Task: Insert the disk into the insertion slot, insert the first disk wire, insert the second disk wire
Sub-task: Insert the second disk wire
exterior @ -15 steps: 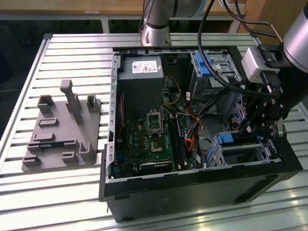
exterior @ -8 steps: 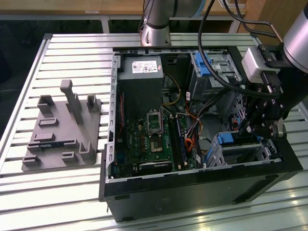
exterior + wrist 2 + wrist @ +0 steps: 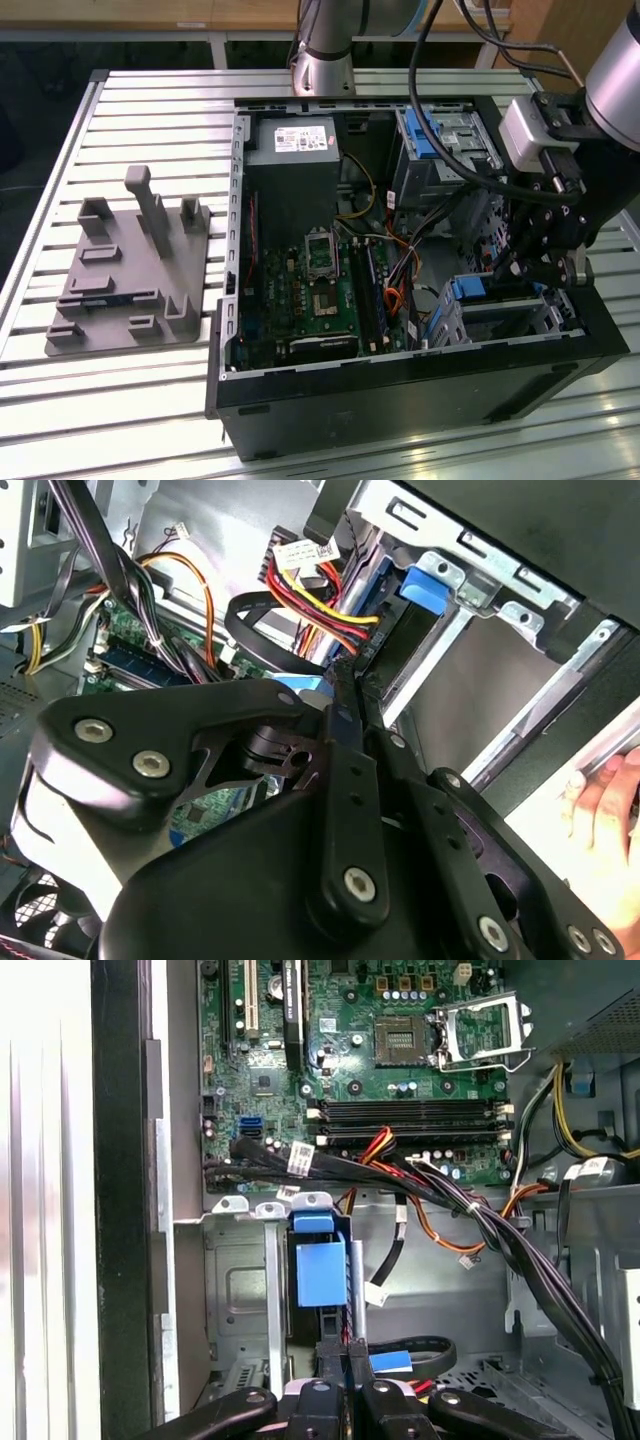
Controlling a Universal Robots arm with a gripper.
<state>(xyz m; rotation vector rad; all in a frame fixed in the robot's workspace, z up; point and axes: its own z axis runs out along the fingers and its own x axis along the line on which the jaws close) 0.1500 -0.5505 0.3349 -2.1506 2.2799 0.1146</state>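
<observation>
The disk (image 3: 320, 1272) sits edge-on inside the insertion slot (image 3: 235, 1300), its blue carrier (image 3: 422, 588) showing at the cage mouth. In the exterior view the slot (image 3: 452, 322) is at the case's lower right, and the disk's blue edge (image 3: 478, 290) lies just under my gripper (image 3: 530, 268). My gripper (image 3: 343, 1348) hangs right at the disk's end with its fingers pressed together. A black flat disk wire (image 3: 425, 1345) loops into them, though its plug is hidden. A red, yellow and black wire bundle (image 3: 315, 595) ends beside my gripper (image 3: 352, 670).
The open computer case (image 3: 400, 390) lies on a slatted table. The motherboard (image 3: 320, 290), power supply (image 3: 295, 150) and a taller blue-latched bay (image 3: 430, 140) crowd the inside. A grey fixture (image 3: 125, 275) lies at the exterior view's left. A hand (image 3: 610, 810) is beyond the case edge.
</observation>
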